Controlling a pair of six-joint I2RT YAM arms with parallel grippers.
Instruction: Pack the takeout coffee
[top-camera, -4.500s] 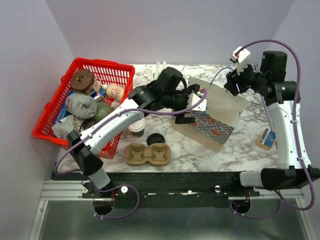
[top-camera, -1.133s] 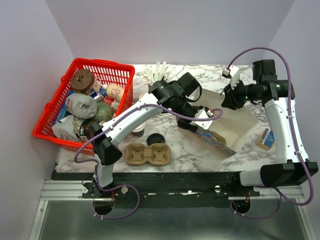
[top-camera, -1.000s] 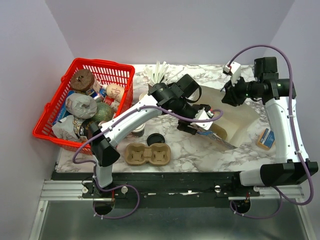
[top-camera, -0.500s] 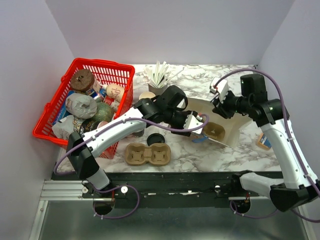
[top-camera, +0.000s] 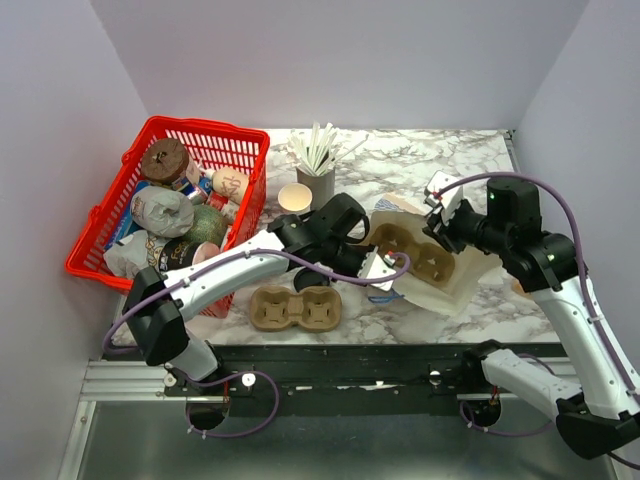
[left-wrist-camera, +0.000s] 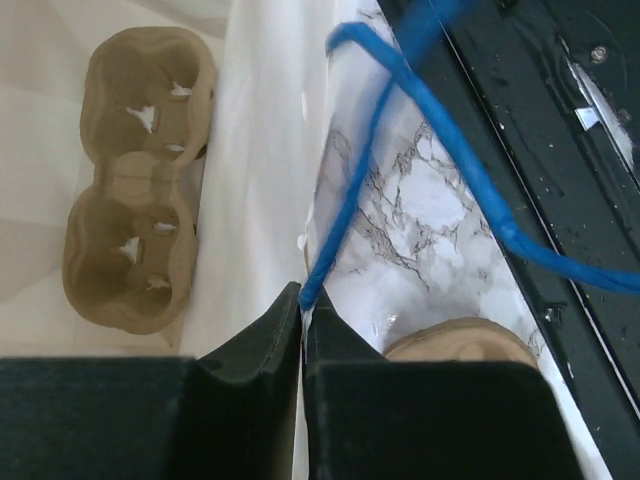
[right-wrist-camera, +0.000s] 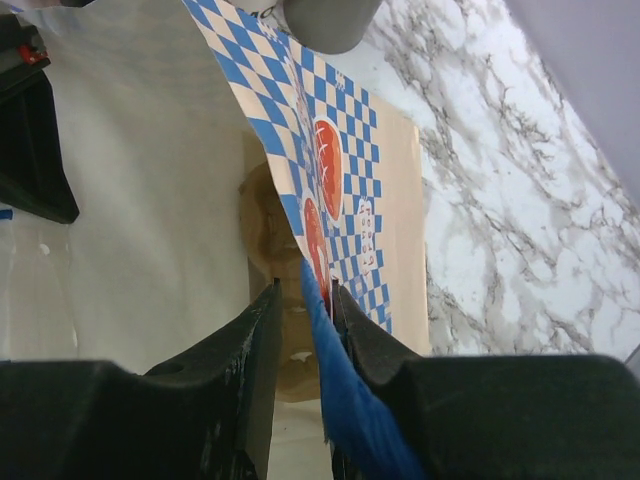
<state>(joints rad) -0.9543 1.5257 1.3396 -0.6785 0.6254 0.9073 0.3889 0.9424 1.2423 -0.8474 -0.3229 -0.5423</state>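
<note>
The takeout coffee is hidden in every view. A paper bag (top-camera: 455, 285) with a blue check print lies open in the middle of the table. A cardboard cup carrier (top-camera: 415, 250) sits inside it. My left gripper (top-camera: 378, 270) is shut on the bag's near rim, where the blue handle (left-wrist-camera: 400, 120) meets it. The left wrist view has the left gripper (left-wrist-camera: 302, 298) pinching that white edge, with the carrier (left-wrist-camera: 135, 180) to its left. My right gripper (top-camera: 440, 218) holds the far rim. In its wrist view the right gripper (right-wrist-camera: 305, 288) has the blue handle (right-wrist-camera: 345, 400) and printed rim between its jaws.
A red basket (top-camera: 200, 125) full of groceries stands at the left. A grey holder of stirrers (top-camera: 318, 170) and a cream cup (top-camera: 295, 197) are behind the left arm. A second carrier (top-camera: 296, 308) lies by the front edge, beside the black rail (left-wrist-camera: 560, 120).
My left gripper has closed on the bag's near rim. The bag has come leftward and nearer and now gapes open. The right arm swung in toward the middle with it.
</note>
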